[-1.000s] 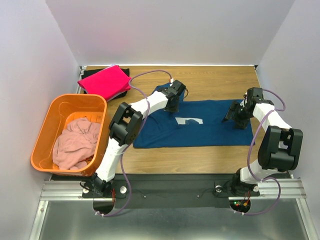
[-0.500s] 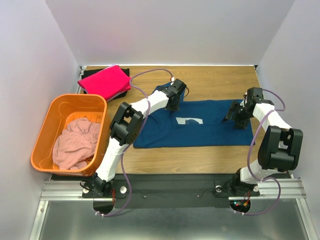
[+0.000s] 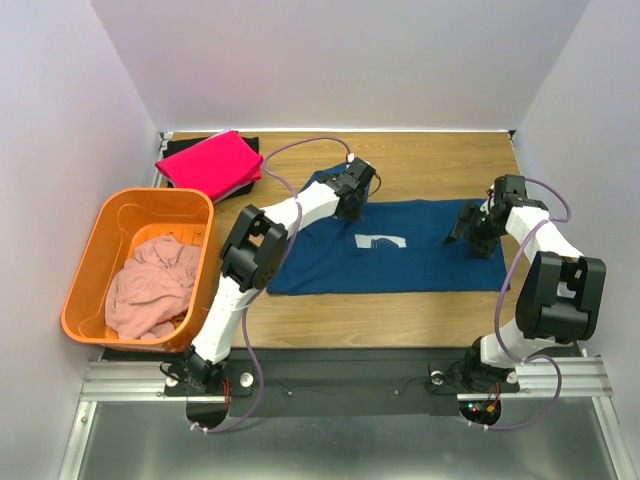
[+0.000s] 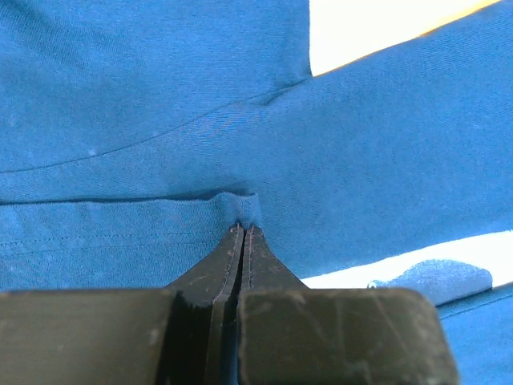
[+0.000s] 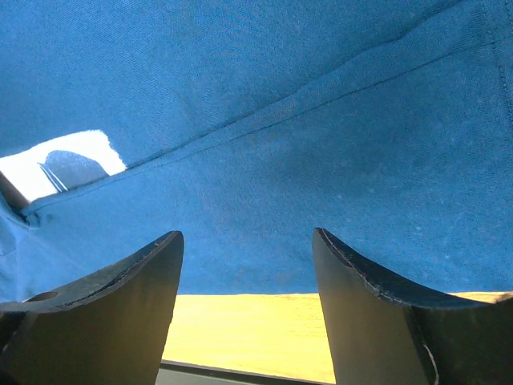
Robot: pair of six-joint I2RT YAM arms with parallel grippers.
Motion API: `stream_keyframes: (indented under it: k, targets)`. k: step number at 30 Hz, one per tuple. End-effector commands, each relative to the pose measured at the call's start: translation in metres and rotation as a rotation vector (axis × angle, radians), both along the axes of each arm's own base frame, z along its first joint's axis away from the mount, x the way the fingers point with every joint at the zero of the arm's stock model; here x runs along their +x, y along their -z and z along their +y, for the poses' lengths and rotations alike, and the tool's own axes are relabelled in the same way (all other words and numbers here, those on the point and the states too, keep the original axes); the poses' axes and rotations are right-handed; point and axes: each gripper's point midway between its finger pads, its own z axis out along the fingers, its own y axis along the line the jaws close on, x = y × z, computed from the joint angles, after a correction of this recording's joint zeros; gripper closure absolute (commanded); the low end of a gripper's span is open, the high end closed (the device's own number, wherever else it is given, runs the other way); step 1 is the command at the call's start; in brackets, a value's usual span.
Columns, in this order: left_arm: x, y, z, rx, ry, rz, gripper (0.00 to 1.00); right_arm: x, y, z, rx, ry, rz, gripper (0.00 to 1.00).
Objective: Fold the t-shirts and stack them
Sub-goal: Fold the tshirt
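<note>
Left claw (image 4: 243, 229) pressed together on a small raised ridge of the navy tee (image 4: 345, 160), at a seam near the far-left sleeve; in the top view this claw (image 3: 352, 200) sits at the tee's far edge. Right claw (image 5: 246, 234) spread wide, its fingers low over the blue cloth close to an edge, with bare wood showing just beyond; whether they touch the cloth cannot be told, and nothing is held. Seen from above, the right claw (image 3: 470, 235) is at the tee's right end. The navy tee (image 3: 400, 255) lies partly folded across the middle of the table (image 3: 430, 160), white print up. A pink tee (image 3: 208, 160) rests folded on a black tee (image 3: 246, 184) at the far-left corner, and a pale tee (image 3: 150, 285) lies crumpled in the basket (image 3: 95, 235) to the left. Judged step: taking hold of the navy tee for its next fold, one end gripped and the other not. The next move likely calls for the right claw to pinch its own edge, so that both ends can rise together and the cloth folds over evenly without dragging.
</note>
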Motion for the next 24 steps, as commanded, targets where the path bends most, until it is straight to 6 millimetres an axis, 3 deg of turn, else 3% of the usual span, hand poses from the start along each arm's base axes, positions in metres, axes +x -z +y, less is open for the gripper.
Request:
stream_keyframes:
  k: [1, 3, 4, 7, 8, 10, 16, 18, 24]
  targets:
    - [0.009, -0.027, -0.012, -0.044, 0.021, -0.061, 1.0, 0.004, -0.005, -0.003, -0.014, -0.006, -0.026, 0.29]
    - [0.009, -0.027, -0.012, -0.042, 0.02, -0.061, 0.95, 0.004, -0.004, -0.004, -0.017, -0.007, -0.024, 0.29]
    - [0.01, -0.03, -0.011, -0.041, 0.016, -0.068, 0.75, 0.004, -0.004, -0.004, -0.016, -0.005, -0.024, 0.29]
    - [0.015, -0.046, -0.012, -0.055, 0.0, -0.1, 0.4, 0.006, -0.007, -0.004, -0.018, -0.003, -0.031, 0.29]
    - [0.017, -0.052, -0.012, -0.06, -0.004, -0.113, 0.2, 0.006, -0.007, -0.005, -0.019, -0.001, -0.03, 0.29]
    - [0.021, -0.07, -0.012, -0.073, -0.016, -0.149, 0.04, 0.012, -0.01, -0.006, -0.02, 0.001, -0.04, 0.29]
    - [0.029, -0.103, -0.009, -0.114, -0.042, -0.21, 0.01, 0.032, -0.014, -0.014, -0.044, 0.016, -0.056, 0.29]
    - [0.031, -0.1, -0.008, -0.128, -0.043, -0.199, 0.02, 0.04, -0.012, -0.016, -0.049, 0.014, -0.061, 0.29]
    - [0.02, -0.062, -0.008, -0.132, -0.018, -0.134, 0.01, 0.072, -0.006, -0.024, -0.07, 0.008, -0.093, 0.3]
